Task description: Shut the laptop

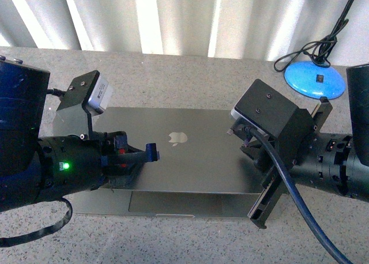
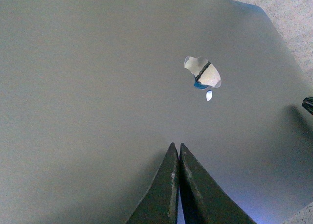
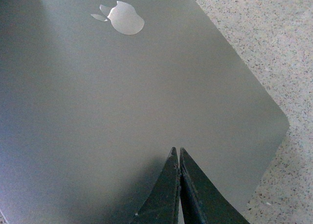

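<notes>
Left hand (image 2: 175,145) and right hand (image 3: 176,150), both pinched together, hover over the laptop (image 1: 190,166).

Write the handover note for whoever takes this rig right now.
Left claw: shut, holding nothing, tip over the laptop lid on the robot's left side.
Right claw: shut, holding nothing, tip over the lid near its right corner.
Whether either tip touches the lid cannot be told.
Laptop: on the speckled table, apple logo facing up.
Done: lid is most of the way down.
Left: the trackpad and front strip of the base show below the lid's edge, so it is not shut. Probably press down gently until the lid meets the base, then lift both arms clear.
</notes>
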`<move>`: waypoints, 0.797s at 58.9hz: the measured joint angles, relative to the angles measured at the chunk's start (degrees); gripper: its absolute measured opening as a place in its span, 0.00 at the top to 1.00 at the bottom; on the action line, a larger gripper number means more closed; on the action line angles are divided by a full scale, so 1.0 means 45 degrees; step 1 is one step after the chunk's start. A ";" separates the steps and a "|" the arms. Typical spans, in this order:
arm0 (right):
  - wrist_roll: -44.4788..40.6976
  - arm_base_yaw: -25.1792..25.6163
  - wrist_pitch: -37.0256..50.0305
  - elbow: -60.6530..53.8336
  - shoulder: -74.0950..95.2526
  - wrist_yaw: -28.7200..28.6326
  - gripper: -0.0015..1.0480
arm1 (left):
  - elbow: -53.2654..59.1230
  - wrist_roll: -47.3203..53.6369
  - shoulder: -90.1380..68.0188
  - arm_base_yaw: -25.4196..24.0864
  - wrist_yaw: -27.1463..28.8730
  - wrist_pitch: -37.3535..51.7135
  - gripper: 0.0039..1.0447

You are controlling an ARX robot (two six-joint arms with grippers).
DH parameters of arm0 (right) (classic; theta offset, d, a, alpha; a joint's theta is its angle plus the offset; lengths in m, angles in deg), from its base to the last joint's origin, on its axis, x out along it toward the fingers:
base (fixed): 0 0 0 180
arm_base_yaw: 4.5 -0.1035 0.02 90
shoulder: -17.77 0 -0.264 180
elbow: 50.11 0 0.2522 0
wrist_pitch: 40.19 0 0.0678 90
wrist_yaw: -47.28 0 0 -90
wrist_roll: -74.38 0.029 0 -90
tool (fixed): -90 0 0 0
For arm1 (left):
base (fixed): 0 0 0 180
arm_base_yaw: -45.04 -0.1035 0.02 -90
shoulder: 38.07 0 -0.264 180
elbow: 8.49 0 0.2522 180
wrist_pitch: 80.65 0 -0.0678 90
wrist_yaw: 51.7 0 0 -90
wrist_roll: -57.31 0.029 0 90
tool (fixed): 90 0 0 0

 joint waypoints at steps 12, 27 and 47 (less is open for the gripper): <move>0.0160 -0.0044 0.0262 -0.0063 0.0301 0.0000 0.99 | 0.0034 -0.0102 -0.0160 -0.0015 0.0000 0.0165 0.97; 0.0248 -0.0141 0.0491 -0.0175 0.0563 0.0000 0.99 | 0.0151 -0.0141 -0.0282 -0.0097 -0.0005 0.0228 0.97; 0.0413 -0.0296 0.0729 -0.0321 0.0869 0.0005 0.99 | 0.0403 -0.0525 -0.0573 -0.0243 -0.0005 0.0772 0.97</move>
